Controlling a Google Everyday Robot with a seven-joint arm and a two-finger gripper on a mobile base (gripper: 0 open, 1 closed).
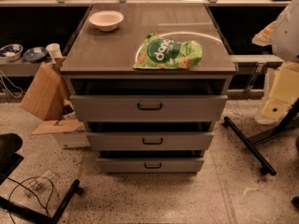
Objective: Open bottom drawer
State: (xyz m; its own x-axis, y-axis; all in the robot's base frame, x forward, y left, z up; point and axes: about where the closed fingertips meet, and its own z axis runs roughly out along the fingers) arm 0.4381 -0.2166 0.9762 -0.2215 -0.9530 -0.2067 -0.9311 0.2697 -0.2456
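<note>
The gripper is at the right edge of the frame, its jaws wide open. The bottom drawer (150,164) is lowest, with a cardboard box (44,94) to the left and a green snack bag (168,53) on the desk (107,50).

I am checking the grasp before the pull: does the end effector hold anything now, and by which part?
Nothing, it seems. The end effector hangs at the right edge, apart from the cabinet; the handle of the bottom drawer is untouched.
</note>
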